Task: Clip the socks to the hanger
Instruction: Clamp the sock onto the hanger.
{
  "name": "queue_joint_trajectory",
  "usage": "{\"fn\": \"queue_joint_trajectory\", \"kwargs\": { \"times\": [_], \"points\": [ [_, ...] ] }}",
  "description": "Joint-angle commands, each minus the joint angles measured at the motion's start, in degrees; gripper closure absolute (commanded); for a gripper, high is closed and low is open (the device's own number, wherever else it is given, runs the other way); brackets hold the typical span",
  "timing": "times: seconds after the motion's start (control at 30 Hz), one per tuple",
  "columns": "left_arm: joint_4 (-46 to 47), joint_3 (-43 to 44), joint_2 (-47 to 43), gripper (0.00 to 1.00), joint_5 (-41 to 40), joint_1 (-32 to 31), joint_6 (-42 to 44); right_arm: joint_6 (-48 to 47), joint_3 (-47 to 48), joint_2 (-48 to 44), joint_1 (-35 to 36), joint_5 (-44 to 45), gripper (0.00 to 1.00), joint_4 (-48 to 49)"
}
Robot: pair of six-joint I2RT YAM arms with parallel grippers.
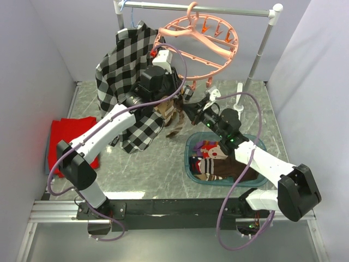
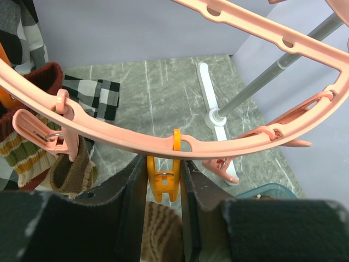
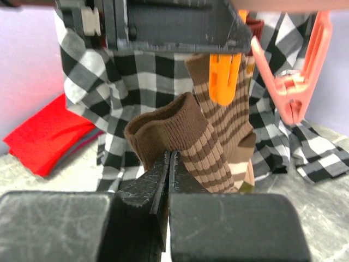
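Plaid shirt (image 3: 144,73) hangs close behind the striped sock (image 3: 204,150) — red cloth (image 3: 43,136) beyond.

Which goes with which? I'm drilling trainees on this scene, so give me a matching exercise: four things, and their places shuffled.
1 orange clip
2 brown striped sock
3 red cloth
4 teal basket

A on the table, far left
B squeezed in the left gripper
C holding spare socks
D pinched in the right gripper

Pairs: 1-B, 2-D, 3-A, 4-C
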Motion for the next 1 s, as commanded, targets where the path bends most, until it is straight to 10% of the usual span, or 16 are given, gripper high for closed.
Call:
{"fn": "queue_joint_trajectory", "kwargs": {
  "times": [0.0, 0.97],
  "points": [
    [3.1, -0.8, -3.6, 0.99, 0.7, -0.1, -0.8, 2.1, 0.0, 0.1, -0.9, 0.2, 1.00, 6.7],
    [5.1, -2.8, -4.3, 0.99, 4.0, 0.0, 1.3, 5.4, 1.2, 5.0, -5.0, -2.5, 1.00, 7.6]
  ]
}}
